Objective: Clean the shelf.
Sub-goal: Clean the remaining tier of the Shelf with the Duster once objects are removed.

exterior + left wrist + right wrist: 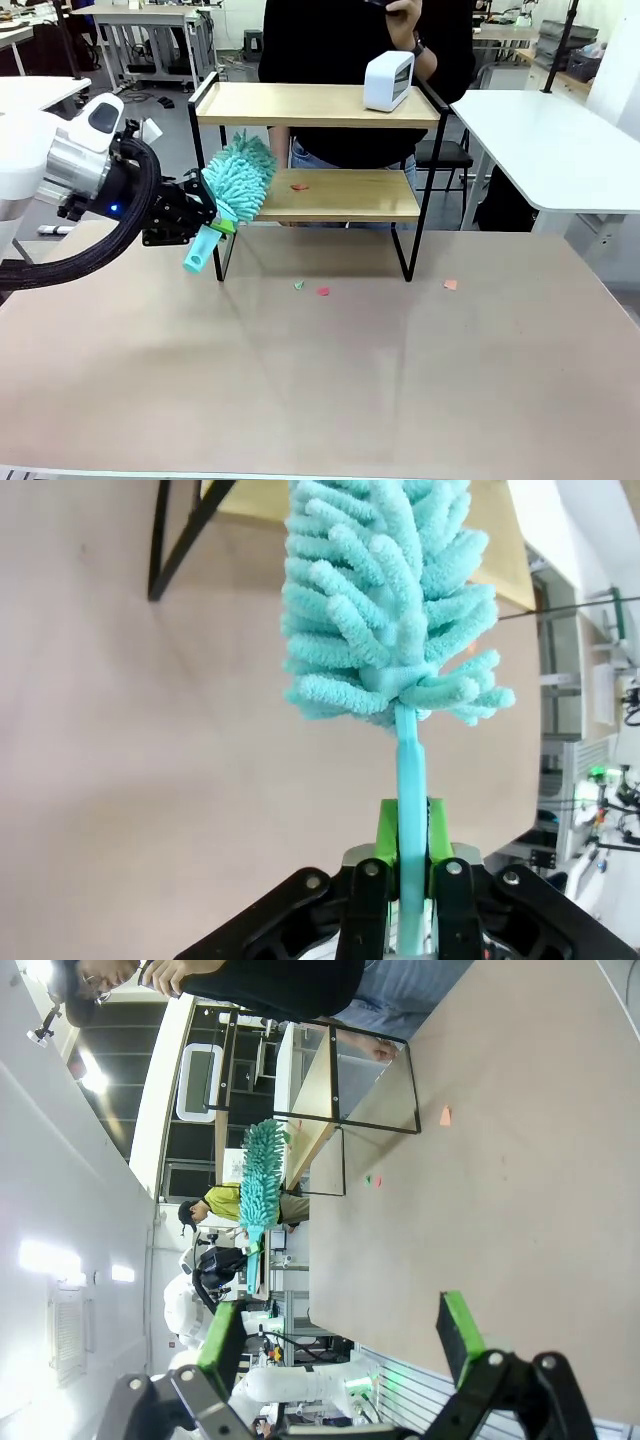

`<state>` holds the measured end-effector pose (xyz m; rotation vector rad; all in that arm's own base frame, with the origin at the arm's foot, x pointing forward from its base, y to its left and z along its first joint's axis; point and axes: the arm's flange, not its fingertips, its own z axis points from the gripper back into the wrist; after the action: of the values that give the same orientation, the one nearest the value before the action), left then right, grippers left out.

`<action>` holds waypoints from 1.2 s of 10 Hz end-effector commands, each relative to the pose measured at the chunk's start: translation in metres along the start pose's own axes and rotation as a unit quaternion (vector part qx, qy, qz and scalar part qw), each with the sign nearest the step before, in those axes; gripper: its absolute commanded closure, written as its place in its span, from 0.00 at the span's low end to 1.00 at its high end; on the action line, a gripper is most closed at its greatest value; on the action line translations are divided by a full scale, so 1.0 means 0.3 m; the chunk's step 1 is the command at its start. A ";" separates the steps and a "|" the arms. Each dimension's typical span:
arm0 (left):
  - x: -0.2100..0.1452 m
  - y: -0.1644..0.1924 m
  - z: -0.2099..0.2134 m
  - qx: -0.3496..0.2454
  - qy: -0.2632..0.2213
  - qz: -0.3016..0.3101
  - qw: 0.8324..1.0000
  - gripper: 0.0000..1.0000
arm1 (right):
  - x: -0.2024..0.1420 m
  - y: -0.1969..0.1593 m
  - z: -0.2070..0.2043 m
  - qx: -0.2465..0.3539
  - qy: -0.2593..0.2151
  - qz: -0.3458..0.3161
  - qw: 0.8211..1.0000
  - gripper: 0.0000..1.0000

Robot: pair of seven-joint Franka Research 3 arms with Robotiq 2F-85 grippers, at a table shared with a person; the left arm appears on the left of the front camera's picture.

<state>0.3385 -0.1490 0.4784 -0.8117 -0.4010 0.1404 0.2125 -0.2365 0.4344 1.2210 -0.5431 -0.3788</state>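
Gripping teal duster (pixel 240 178) by its slim handle in left pincer (pixel 409 828), mid-left, fluffy head at left end of shelf (pixel 340 196), frame centre. Holding right pincer (pixel 340 1332) apart, empty. Risks: snagging the black frame, twisting the handle loose, toppling the white device (pixel 388 80) above.

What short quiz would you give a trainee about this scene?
1. True or false: the left fingers are shut on the handle of the duster.
2. Which board of the shelf carries the white device? A: upper. B: lower.
3. Fill in: the right fingers stand ____.
Key: 1 true; 2 A; 3 open.
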 end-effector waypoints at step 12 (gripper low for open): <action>-0.091 0.127 -0.091 0.033 -0.017 -0.006 0.999 0.87 | 0.005 0.003 -0.002 0.010 -0.006 0.014 1.000 0.00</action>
<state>0.3565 -0.1658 0.4360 -0.7501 -0.4332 0.1791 0.2125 -0.2366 0.4344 1.2208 -0.5431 -0.3790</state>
